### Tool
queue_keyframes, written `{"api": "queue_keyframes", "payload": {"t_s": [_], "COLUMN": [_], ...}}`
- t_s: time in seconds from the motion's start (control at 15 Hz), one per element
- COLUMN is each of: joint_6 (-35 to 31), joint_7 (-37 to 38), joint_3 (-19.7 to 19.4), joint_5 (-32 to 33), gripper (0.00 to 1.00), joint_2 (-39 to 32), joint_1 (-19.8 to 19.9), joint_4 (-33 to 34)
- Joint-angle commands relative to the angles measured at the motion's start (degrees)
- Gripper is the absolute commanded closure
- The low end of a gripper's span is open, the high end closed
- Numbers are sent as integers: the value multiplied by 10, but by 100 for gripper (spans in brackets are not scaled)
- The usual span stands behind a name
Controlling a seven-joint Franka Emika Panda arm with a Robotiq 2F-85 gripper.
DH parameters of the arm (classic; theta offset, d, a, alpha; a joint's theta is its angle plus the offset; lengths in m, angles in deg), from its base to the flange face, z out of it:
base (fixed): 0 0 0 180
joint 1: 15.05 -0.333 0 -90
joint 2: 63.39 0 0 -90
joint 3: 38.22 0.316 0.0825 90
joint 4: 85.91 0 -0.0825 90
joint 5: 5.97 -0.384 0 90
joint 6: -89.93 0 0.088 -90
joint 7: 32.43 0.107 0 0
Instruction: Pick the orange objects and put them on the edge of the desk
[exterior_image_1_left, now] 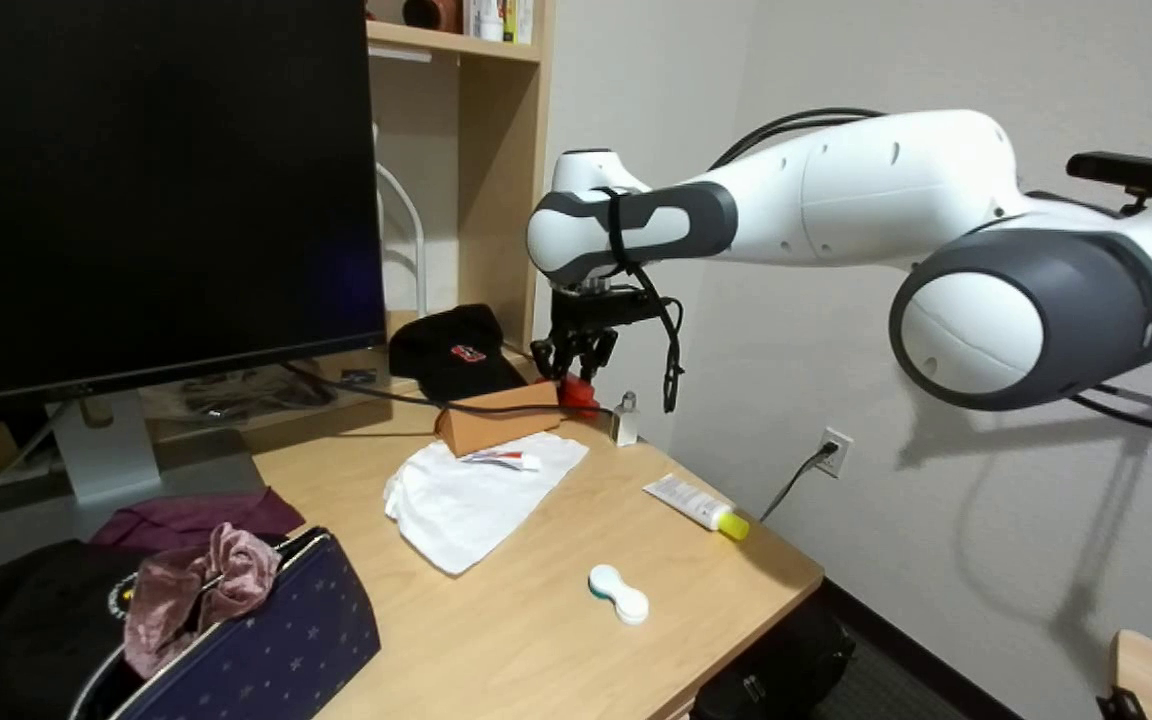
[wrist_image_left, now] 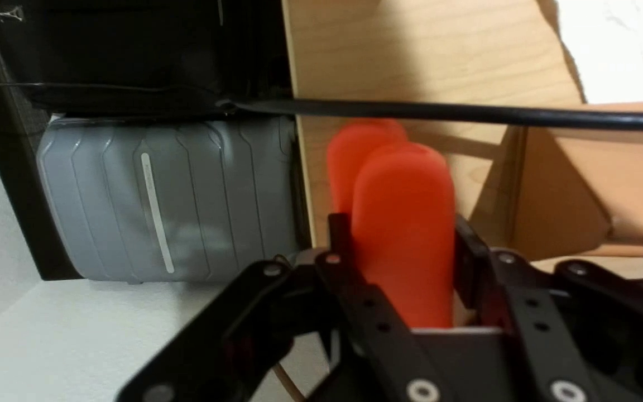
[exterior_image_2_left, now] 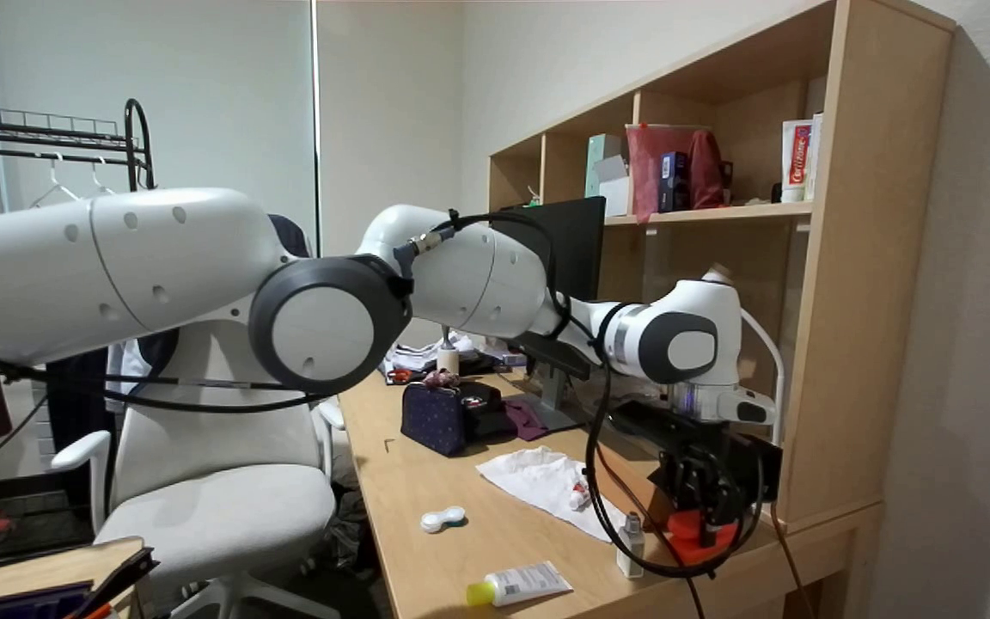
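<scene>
Desk (exterior_image_1_left: 496,640) beneath; red-orange piece (wrist_image_left: 404,195) clasped in claw (wrist_image_left: 403,240).

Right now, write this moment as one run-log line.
gripper: gripping red-orange piece | place: near edge of desk | lifted: cannot tell | release: not yet

In an exterior view, the camera looks down from the front edge toward the back edge of the light tan wooden desk (exterior_image_1_left: 496,640), the large flat black monitor (exterior_image_1_left: 156,180) close at left. In an exterior view, the camera faces lengthwise from beyond the end edge, the tall tan wooden shelf unit (exterior_image_2_left: 873,284) above the back edge at right. Both exterior views cover the white cloth (exterior_image_1_left: 466,520). The wrist view points steeply down over the end edge, the rounded red-orange piece (wrist_image_left: 405,223) in its near field.
</scene>
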State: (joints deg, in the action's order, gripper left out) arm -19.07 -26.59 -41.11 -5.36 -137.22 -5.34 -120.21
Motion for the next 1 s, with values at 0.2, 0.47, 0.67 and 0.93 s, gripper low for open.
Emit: {"api": "queue_keyframes", "payload": {"t_s": [0.2, 0.47, 0.67, 0.93], "joint_6": [17, 30, 33, 31], "joint_7": [-5, -20, -19, -16], "joint_3": [-22, -19, -19, -18], "joint_5": [16, 11, 10, 6], "gripper": [31, 11, 1, 0], "joint_2": [-22, -23, -21, -15], "joint_1": [-15, -18, -18, -13], "joint_4": [29, 29, 30, 33]}}
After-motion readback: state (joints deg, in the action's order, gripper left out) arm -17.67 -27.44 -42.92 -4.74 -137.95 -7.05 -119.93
